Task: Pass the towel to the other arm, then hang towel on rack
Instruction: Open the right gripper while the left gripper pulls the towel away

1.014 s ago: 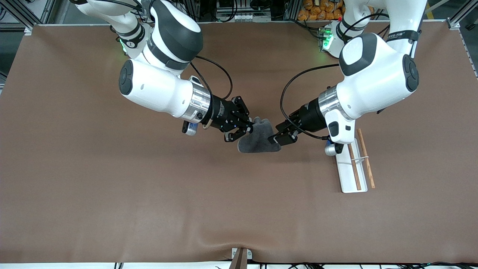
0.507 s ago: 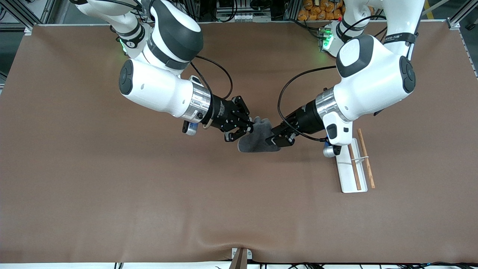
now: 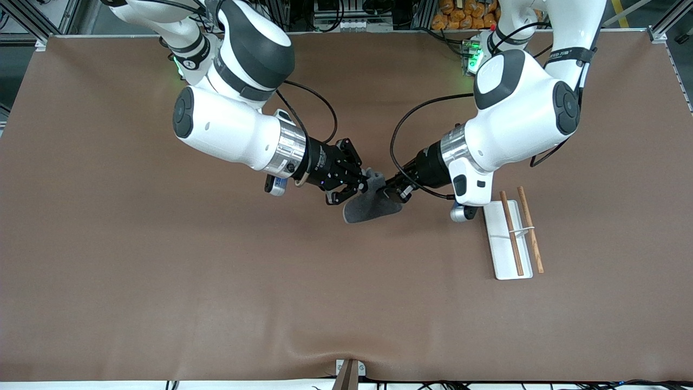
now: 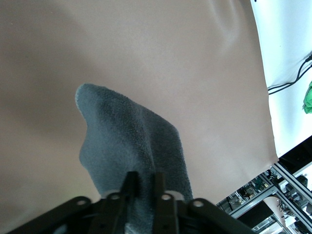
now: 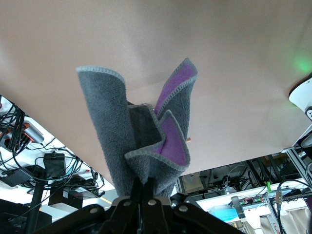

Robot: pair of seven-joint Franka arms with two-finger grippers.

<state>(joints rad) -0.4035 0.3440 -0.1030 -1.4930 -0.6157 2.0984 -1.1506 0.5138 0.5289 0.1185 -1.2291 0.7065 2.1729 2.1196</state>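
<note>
The towel (image 3: 371, 206), dark grey and fuzzy, hangs in the air over the middle of the table. My right gripper (image 3: 364, 184) is shut on its upper edge. My left gripper (image 3: 389, 190) has come in from the rack's side, and its fingers are closed on a fold of the same towel. In the left wrist view the towel (image 4: 126, 141) fills the gap at the left gripper (image 4: 144, 183). In the right wrist view the towel (image 5: 117, 126) shows a purple inner side above the right gripper (image 5: 146, 184). The rack (image 3: 501, 238) lies on the table toward the left arm's end.
The rack's two brown rods (image 3: 511, 233) lie along the white plate, joined by a thin white crosspiece (image 3: 521, 231). The left arm's wrist camera hangs just above the plate's end farthest from the front camera. The brown table cover has a ripple at its near edge (image 3: 346, 355).
My left arm has moved toward the right arm, off the rack, and its gripper has gone from beside the towel to closed on it. The right arm has stayed still.
</note>
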